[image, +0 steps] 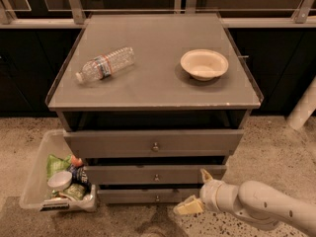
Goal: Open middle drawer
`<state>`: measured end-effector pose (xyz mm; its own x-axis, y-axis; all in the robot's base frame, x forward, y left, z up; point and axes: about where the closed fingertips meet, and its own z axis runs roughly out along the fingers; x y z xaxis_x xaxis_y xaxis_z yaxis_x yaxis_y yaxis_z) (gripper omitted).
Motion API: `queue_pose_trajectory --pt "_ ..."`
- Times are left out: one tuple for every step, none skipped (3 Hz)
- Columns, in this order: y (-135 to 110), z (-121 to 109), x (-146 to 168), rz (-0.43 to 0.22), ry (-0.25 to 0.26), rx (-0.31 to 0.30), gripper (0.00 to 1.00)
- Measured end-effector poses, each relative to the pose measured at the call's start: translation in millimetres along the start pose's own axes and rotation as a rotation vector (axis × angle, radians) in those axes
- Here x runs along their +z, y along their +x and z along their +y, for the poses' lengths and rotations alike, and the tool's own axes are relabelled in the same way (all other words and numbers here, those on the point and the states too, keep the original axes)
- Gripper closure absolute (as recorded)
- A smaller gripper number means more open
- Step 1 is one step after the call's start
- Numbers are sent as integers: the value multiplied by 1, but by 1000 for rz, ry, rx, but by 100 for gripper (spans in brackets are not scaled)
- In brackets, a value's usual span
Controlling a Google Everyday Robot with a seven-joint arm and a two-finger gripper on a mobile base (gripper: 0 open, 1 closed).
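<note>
- Plastic bottle (105, 63) lying on its side, desk (148, 85) left.
- Cream bowl (204, 64) upright, desk right.
- Clear bin (37, 174) holding rubbish, on speckled floor (276, 142) at left; gripper (196, 191) low right.

No legible txt anywhere: label on bottle (105, 63) lying on worktop (148, 85) can't be read, nor strip on bin (35, 174) front; claw (196, 191), fingers spread, low right, just beside middle drawer (123, 174).
</note>
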<state>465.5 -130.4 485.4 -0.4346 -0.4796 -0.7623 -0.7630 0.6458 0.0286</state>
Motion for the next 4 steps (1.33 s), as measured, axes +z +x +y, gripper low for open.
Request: queue_pose_trajectory --pt "5 -28 15 -40 59 35 0" --pt "4 -51 32 -85 96 51 0" --pt "0 -74 44 -108 130 48 0" --pt "-1 -89 59 -115 141 51 0"
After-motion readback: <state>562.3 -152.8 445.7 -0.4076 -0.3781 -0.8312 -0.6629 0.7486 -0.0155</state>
